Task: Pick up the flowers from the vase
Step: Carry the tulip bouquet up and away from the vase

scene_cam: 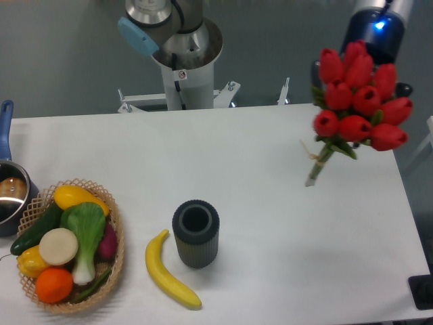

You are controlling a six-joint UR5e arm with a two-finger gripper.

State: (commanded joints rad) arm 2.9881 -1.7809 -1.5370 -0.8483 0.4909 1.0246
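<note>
The flowers [359, 100], a bunch of red tulip buds with green leaves and tied stems, hang in the air above the table's far right side, stems pointing down and to the left. My gripper [376, 30], with a blue light on its body, sits right above and behind the buds. Its fingers are hidden by the buds, and the bunch is carried by it. The vase [195, 233], a dark grey ribbed cup, stands upright and empty at the front middle of the table, well to the left of and below the flowers.
A yellow banana [169, 274] lies just left of the vase. A wicker basket [116, 261] of vegetables and fruit sits at the front left. A steel pot with a blue handle [8, 196] is at the left edge. The arm's base [183, 61] stands at the back.
</note>
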